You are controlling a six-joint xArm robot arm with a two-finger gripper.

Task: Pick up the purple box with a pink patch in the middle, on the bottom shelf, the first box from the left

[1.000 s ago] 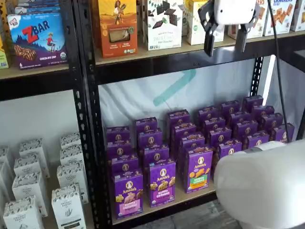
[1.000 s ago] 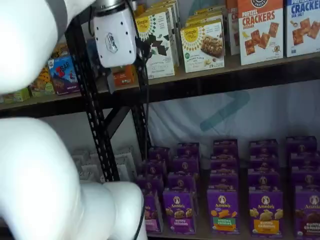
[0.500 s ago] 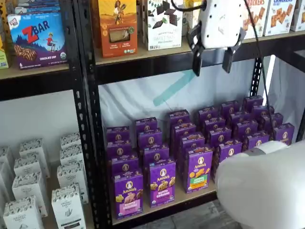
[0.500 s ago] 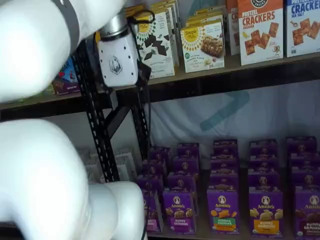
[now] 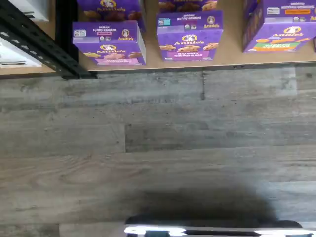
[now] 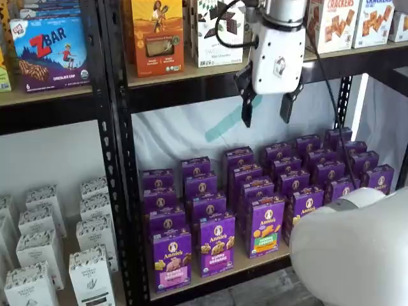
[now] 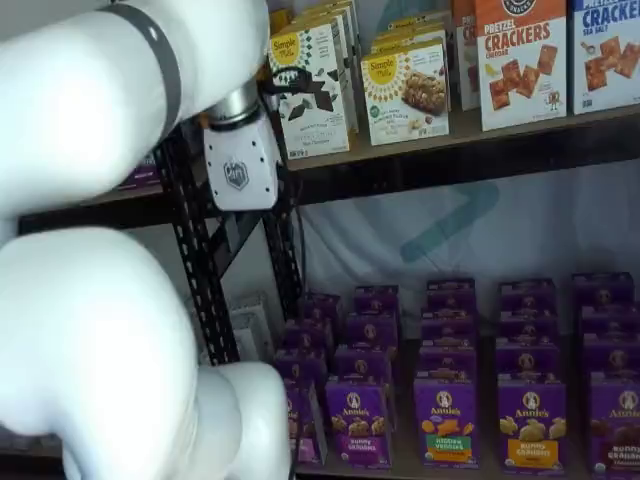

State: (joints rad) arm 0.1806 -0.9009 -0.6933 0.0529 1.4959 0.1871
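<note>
The purple box (image 6: 171, 260) with the pink panel stands upright at the front left corner of the bottom shelf (image 6: 224, 272). The wrist view shows this purple box (image 5: 109, 44) from above, near the edge of the tan bottom shelf (image 5: 232, 55). My gripper (image 6: 266, 109) hangs in front of the upper beam, well above the rows of purple cartons and to the right of the box. A plain gap shows between its two black fingers (image 6: 246, 109), which hold nothing. In a shelf view the white gripper body (image 7: 240, 165) is seen beside the rack post, its fingers lost against the black steel.
More purple Annie's cartons fill the shelf, among them a brown-snack one (image 6: 217, 244) and a green-orange one (image 6: 266, 226). A black upright (image 6: 118, 159) borders the box's left side. White cartons (image 6: 38, 255) stand beyond it. My white arm (image 6: 350, 248) fills the foreground. Grey plank floor (image 5: 158, 138) lies below.
The gripper has come down and to the left, from the level of the upper shelf's boxes to below its beam. Its fingers stay open.
</note>
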